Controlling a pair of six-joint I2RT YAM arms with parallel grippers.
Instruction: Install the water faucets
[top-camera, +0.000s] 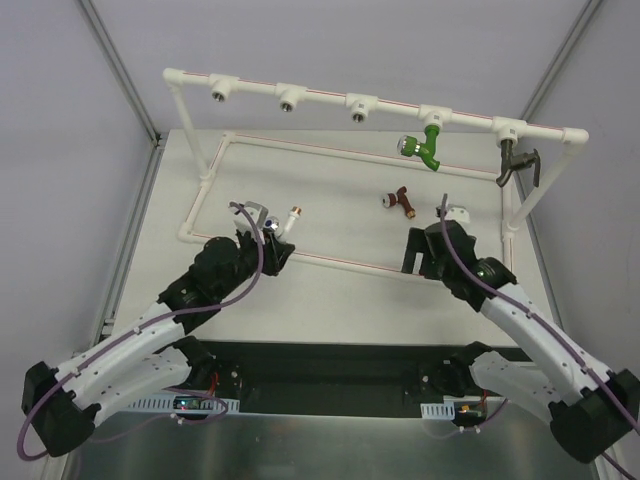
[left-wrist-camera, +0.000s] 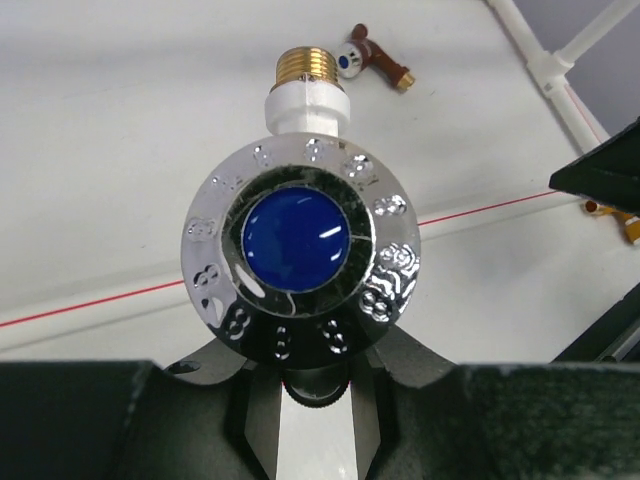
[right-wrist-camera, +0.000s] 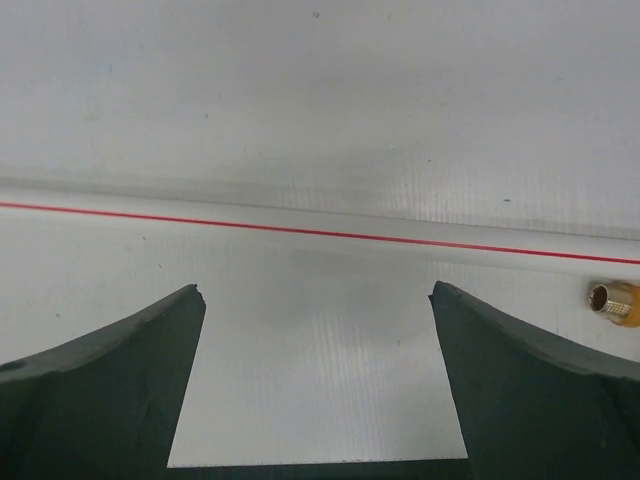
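My left gripper (top-camera: 263, 234) (left-wrist-camera: 315, 388) is shut on a white faucet (top-camera: 277, 221) (left-wrist-camera: 305, 105) just under its chrome handle with a blue cap (left-wrist-camera: 297, 240). The faucet's brass threaded end (left-wrist-camera: 305, 65) points away over the table. A green faucet (top-camera: 431, 146) and a dark grey faucet (top-camera: 516, 165) hang from the two rightmost tees of the top pipe. On the table lies a dark red faucet (top-camera: 400, 201) (left-wrist-camera: 373, 62). My right gripper (top-camera: 413, 260) (right-wrist-camera: 315, 385) hangs open above the near pipe (right-wrist-camera: 320, 232), holding nothing. Another faucet (top-camera: 453, 212) sits to its right, hidden under the arm.
The white pipe frame (top-camera: 320, 92) has three bare tees (top-camera: 219, 92) with metal sockets on the left of its top rail. Its lower loop (top-camera: 330, 262) lies on the table around the dark red faucet. A brass end (right-wrist-camera: 612, 300) shows beside the right finger.
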